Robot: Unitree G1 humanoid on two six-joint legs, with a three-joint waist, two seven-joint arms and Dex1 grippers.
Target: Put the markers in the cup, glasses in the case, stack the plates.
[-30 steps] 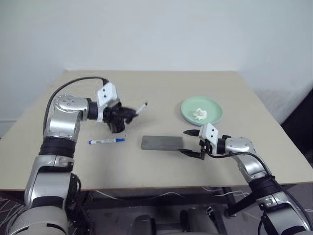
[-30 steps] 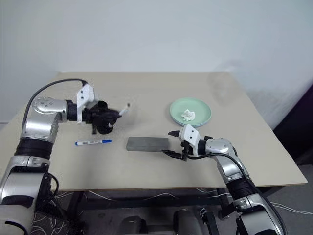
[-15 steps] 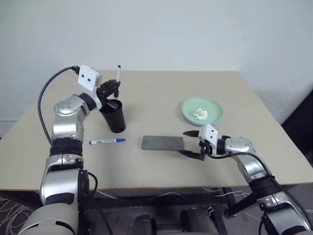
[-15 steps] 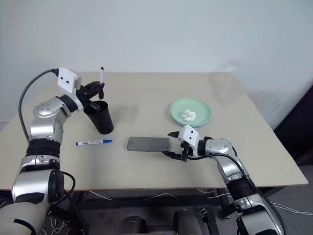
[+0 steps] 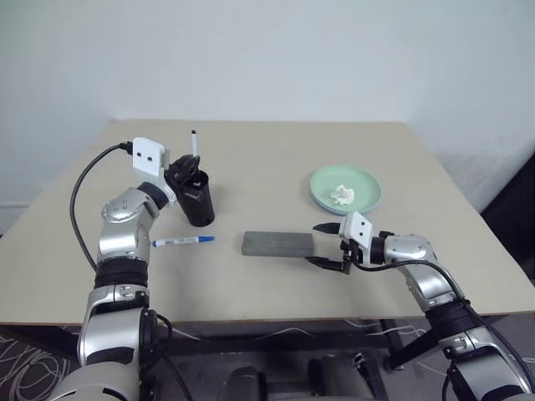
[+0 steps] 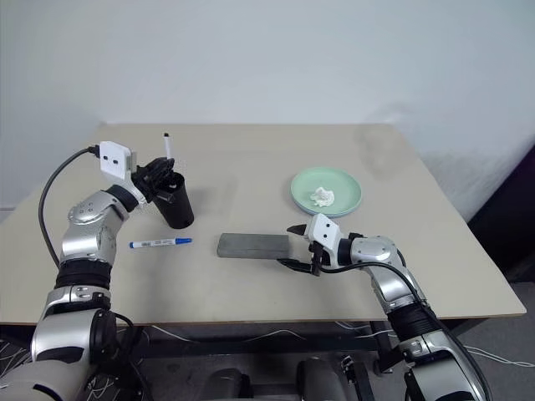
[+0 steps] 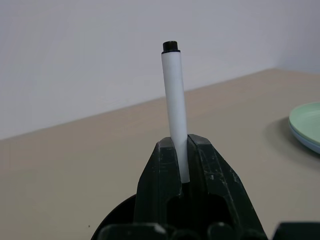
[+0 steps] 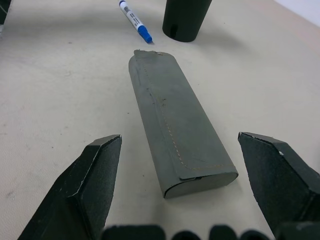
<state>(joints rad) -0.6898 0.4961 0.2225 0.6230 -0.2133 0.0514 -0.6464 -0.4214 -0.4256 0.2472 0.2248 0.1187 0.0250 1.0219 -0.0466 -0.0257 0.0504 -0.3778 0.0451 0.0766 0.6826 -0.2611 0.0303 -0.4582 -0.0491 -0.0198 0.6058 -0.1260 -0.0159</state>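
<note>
Now the left gripper [image 5: 189,171] is squeezed tight on the dark-capped marker [image 7: 174,100]. It holds the marker standing straight up, right over the mouth of the black cup [image 5: 197,200], near the left edge of the tabletop [image 5: 267,159]. A second ago the marker lay slanted out to the side of the cup; since then the arm has swung it upright and brought it over the rim. So I think this marker is almost ready to be dropped in. Its bottom end is hidden behind the fingers, so I cannot tell if it is inside the cup yet.

The other marker [image 5: 182,241], the one with the blue cap, lies flat on the tabletop just in front of the cup. It has small dark print on its white side, but it is too tiny to read.

The right gripper [image 8: 192,187] has not moved. Its fingers are spread wide and hold nothing, with the near end of the grey case [image 8: 175,135] between them. The case is closed and sits near the front edge, in the middle.

A green plate [image 5: 346,189] with a white paper wad [image 5: 341,195] on it sits toward the right edge. I see no brand names anywhere.
</note>
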